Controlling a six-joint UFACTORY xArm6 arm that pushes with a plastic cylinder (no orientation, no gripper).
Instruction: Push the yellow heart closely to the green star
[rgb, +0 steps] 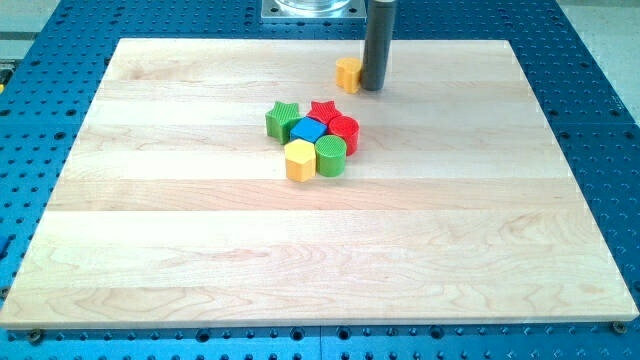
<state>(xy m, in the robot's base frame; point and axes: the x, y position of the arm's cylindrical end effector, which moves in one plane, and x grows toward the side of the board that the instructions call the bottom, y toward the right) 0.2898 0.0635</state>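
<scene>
The yellow heart (348, 73) lies near the view's top, just right of centre. My tip (372, 88) stands right beside it on its right side, touching or nearly so, and the rod hides the heart's right edge. The green star (282, 119) lies below and to the left of the heart, at the left end of a tight cluster of blocks. A gap of bare board separates the heart from the star.
The cluster next to the green star holds a red star (322, 110), a blue block (309, 130), a red cylinder (345, 131), a green cylinder (331, 155) and a yellow hexagon (299, 159). The wooden board (320, 250) lies on a blue perforated table.
</scene>
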